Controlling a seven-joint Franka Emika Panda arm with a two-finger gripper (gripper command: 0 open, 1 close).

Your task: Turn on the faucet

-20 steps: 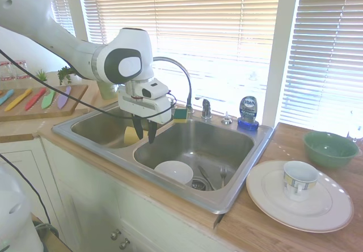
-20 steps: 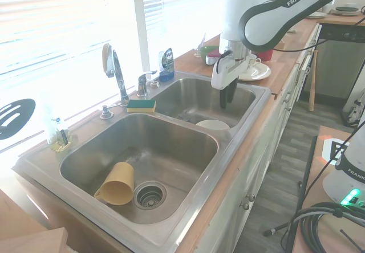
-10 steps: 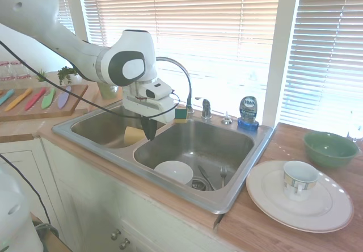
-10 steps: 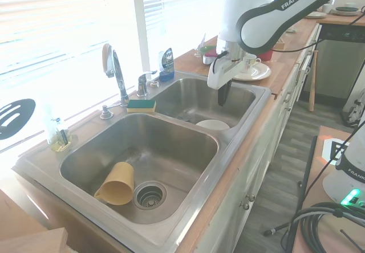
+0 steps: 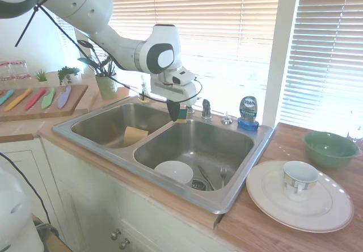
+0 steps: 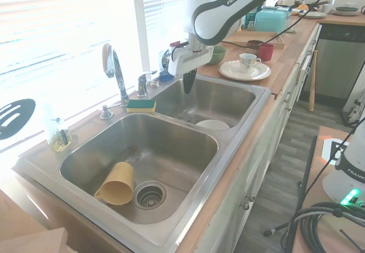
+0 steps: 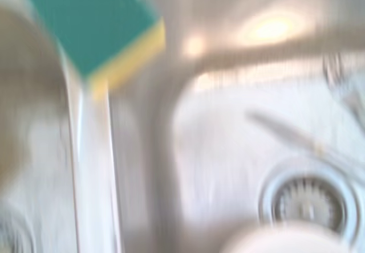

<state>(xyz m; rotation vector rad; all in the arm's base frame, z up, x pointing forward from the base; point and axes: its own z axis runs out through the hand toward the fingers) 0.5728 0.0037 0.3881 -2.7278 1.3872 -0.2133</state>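
The faucet (image 6: 117, 73) is a tall chrome gooseneck at the sink's back rim, above the divider. Its stubby lever handle (image 5: 206, 109) (image 6: 142, 82) stands just beside it. In the first exterior view my arm hides most of the spout. My gripper (image 5: 173, 113) (image 6: 187, 84) hangs point-down over the back of the right basin, fingers pressed together on nothing. It is near the handle but not touching it. A green and yellow sponge (image 5: 181, 114) (image 6: 141, 105) (image 7: 85, 31) lies on the rim below the spout.
A blue-capped dish soap bottle (image 5: 248, 112) (image 6: 166, 64) stands on the rim beyond the handle. The right basin holds a white bowl (image 5: 174, 171) (image 6: 212, 125) and cutlery (image 5: 223, 175). A yellow cup (image 6: 117, 183) lies in the left basin. A plate (image 5: 334, 206) with a cup sits on the counter.
The fingers went from apart to shut. The gripper then swung back toward the rim, ending near the sponge and lever handle.
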